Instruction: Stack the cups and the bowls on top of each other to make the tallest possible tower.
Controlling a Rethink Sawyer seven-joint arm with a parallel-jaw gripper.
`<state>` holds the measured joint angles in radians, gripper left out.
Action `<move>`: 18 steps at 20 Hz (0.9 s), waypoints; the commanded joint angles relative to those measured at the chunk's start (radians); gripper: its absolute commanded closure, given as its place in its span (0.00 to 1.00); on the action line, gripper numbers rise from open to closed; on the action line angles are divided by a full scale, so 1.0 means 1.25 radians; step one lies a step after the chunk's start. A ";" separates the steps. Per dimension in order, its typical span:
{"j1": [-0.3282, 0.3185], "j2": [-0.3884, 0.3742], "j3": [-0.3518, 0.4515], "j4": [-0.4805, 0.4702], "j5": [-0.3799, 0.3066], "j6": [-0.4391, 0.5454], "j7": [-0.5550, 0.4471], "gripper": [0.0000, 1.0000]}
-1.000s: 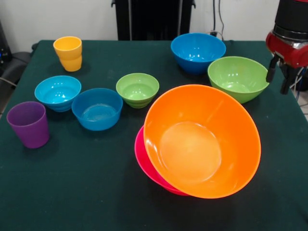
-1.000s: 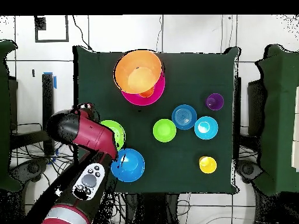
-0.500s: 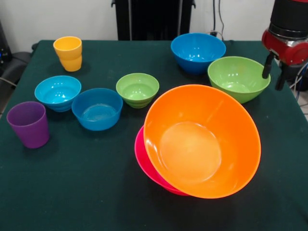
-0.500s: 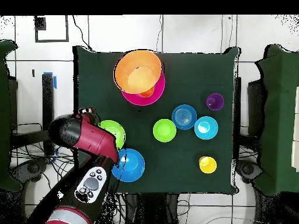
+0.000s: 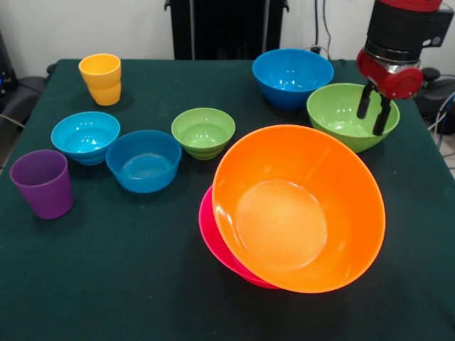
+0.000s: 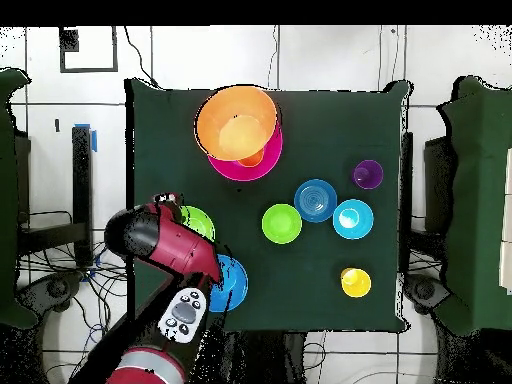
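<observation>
A glossy large orange plastic bowl (image 5: pixel 298 207) sits tilted on the large pink plastic bowl (image 5: pixel 211 238); the black-fingered gripper (image 5: pixel 374 114), fingers parted and empty, hangs over the medium green plastic bowl (image 5: pixel 345 117).

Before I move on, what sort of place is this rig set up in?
Probably a lab or test room: a table with a dark green cloth, loose cables on a pale tiled floor, and a taped square on it.

The arm (image 5: pixel 402 35) is black above a glossy red collar (two dark fingers (image 5: pixel 364 101) below).
</observation>
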<state>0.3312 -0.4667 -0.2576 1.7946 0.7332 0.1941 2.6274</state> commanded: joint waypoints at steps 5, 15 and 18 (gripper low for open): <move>-0.056 0.122 0.213 0.028 -0.100 -0.239 0.123 0.00; -0.056 0.119 0.233 0.036 -0.091 -0.254 0.121 0.00; -0.051 0.113 0.232 0.038 -0.083 -0.248 0.121 0.00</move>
<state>0.2716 -0.3756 -0.1265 1.8155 0.6683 -0.1245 2.6272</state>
